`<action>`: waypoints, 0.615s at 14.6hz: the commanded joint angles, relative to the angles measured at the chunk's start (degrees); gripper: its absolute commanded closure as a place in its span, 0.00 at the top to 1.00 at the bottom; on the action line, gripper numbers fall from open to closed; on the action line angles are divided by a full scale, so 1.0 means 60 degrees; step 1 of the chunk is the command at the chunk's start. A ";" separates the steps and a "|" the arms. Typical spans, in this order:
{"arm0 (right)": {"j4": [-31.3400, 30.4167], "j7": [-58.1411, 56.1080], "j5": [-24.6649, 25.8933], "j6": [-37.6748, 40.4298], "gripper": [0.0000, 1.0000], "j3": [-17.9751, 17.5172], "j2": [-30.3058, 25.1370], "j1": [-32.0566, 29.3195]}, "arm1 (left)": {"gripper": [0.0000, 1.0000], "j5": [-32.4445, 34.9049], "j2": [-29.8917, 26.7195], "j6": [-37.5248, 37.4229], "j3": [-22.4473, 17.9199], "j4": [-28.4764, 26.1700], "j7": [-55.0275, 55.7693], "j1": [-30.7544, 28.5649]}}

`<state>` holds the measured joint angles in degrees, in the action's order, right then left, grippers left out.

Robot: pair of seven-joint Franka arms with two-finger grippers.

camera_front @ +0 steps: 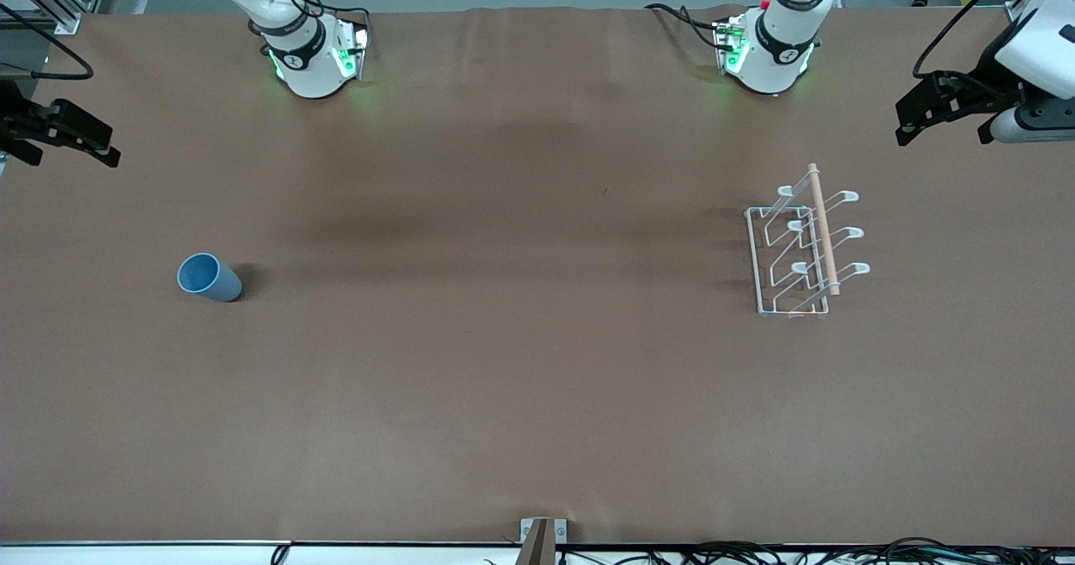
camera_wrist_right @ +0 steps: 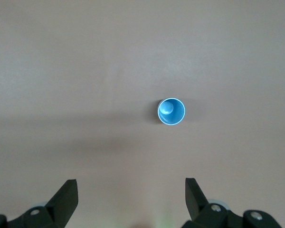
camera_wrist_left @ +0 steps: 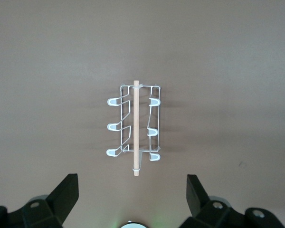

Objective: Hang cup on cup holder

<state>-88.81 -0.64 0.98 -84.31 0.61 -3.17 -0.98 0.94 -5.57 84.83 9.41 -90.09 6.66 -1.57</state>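
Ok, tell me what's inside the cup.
Nothing. The cup stands upright, mouth up, and the right wrist view looks straight in: only its own blue bottom shows, no contents. What lies under the cup is covered by it.

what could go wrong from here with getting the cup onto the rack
The cup stands alone at the right arm's end, the rack at the left arm's end, so a long carry or handover could drop it. The smooth cup may tip when gripped. The light rack may slide when a prong is pushed.
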 commanded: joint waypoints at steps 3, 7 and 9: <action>0.0197 -0.0201 -0.0032 0.0047 1.00 0.0000 0.0104 0.0017 | 1.00 -0.0010 0.0123 -0.0237 0.0028 0.0294 -0.0187 -0.0046; 0.0197 -0.0186 -0.0032 0.0076 1.00 0.0015 0.0104 0.0002 | 1.00 0.0034 0.0123 -0.0237 0.0028 0.0323 -0.0216 -0.0046; 0.0197 -0.0186 -0.0032 0.0135 1.00 0.0015 0.0104 0.0002 | 1.00 -0.0039 0.0108 -0.0237 0.0014 0.0323 -0.0610 -0.0060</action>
<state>-88.77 -1.13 0.97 -84.33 0.61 -3.17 -0.98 0.94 -5.56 84.80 9.41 -90.00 5.45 -1.57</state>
